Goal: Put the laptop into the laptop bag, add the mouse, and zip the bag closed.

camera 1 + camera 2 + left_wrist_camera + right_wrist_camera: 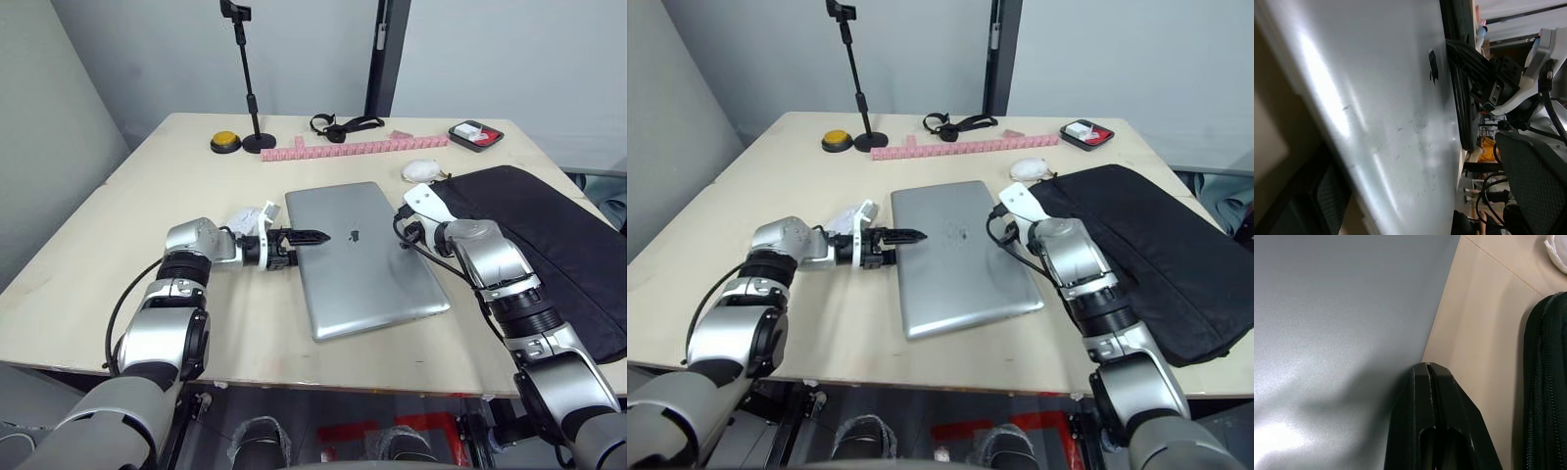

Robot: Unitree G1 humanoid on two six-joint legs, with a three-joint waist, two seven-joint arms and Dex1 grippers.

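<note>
Laptop [362,259] flat; left gripper [318,237] over lid, right gripper [1428,366] pinched together at edge.

The big flat black fabric laptop bag [549,235] runs off the picture's right edge. The small white oval mouse [419,170] is partly hidden behind the bag's corner. The tiny white things in the red and black tray [476,135] are too small to tell.

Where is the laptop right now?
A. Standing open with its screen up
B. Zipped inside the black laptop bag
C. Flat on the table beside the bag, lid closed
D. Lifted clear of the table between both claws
C. The laptop lies closed and flat on the table, left of the laptop bag, with the left claw over its left edge and the right claw shut at its right edge.
</note>
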